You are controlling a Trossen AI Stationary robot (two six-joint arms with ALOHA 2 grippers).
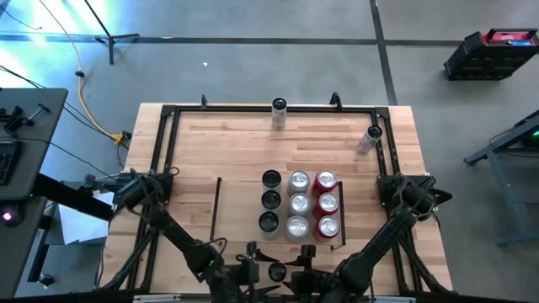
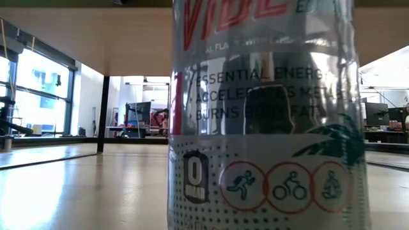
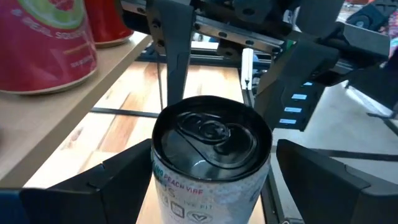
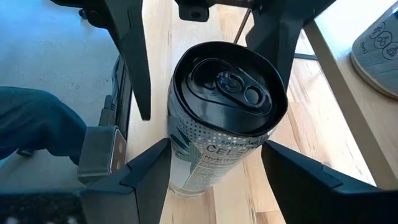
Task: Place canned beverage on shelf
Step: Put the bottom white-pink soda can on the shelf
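Nine cans stand in the shelf (image 1: pixel 240 210) in three columns: black-topped, silver-topped and red. A tenth, the black-topped can (image 1: pixel 276 271), is held by the right gripper outside the shelf over the near edge of the counter (image 1: pixel 194 151), just in front of the black-topped column. Two more cans (image 1: pixel 279 109) (image 1: pixel 370 139) stand well apart near the far rail.

The label on the can (image 3: pixel 211 143) shows "PEACH VIBE" in the left wrist view. The right wrist view gives "CEL", the rest cut off, and small print that may be a nutrition panel on the same can (image 4: pixel 227 87). In the low view, a big can (image 2: pixel 265 121) fills most of the picture. It reads "VIBE", "ESSENTIAL ENERG", "ACCELERATES META" and "BURNS BODY FAT", with a "0" badge and runner, cyclist and seated-figure icons. Its top and base are cut off, and I cannot tell which can on the counter it is. The lettering on the red cans (image 3: pixel 46 43) at the left wrist view's edge is cropped, but "REAL SQUE" can be read on the nearer one.

Both arms meet at the tenth can from opposite sides. The left gripper (image 1: pixel 257 268) has its jaws spread, flanking the can with a sliver of space on one side. The right gripper (image 1: pixel 296 266) has its jaws pressed against the can's sides, and the can leans slightly between them.
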